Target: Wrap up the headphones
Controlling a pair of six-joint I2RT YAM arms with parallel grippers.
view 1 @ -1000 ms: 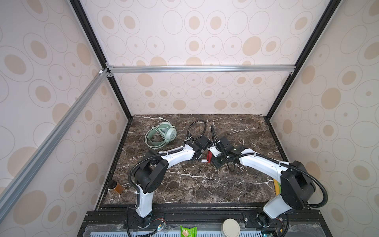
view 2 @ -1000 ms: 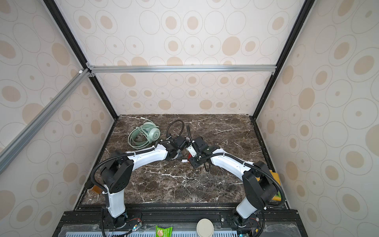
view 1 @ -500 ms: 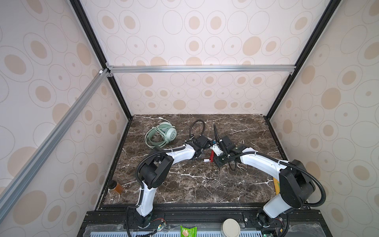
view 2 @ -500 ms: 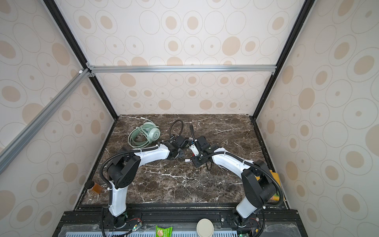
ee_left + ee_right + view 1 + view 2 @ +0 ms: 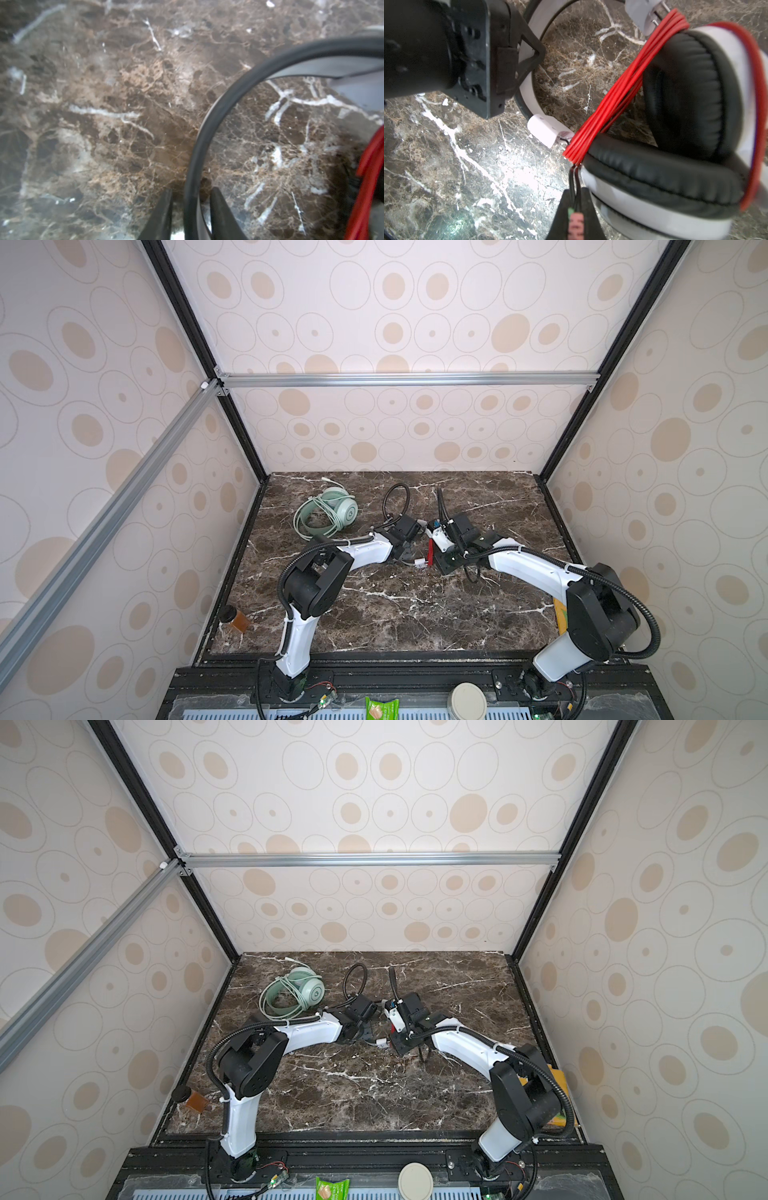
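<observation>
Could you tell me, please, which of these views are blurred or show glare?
Left wrist view: soft throughout, the black headband smeared; right wrist view: glare on the marble table, the plugs in the right tool out of focus; both top views: sharp, evenly lit.

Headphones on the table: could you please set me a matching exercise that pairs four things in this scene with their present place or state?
Things:
1. mint-green headset
2. red cable
3. left gripper
4. right gripper

Places or states:
A. shut on the plugs
B. lying at the back left of the table
C. open, jaws on either side of the headband
D. looped in a bundle around the white headset

Pairs: 1-B; 2-D; 3-C; 4-A
</observation>
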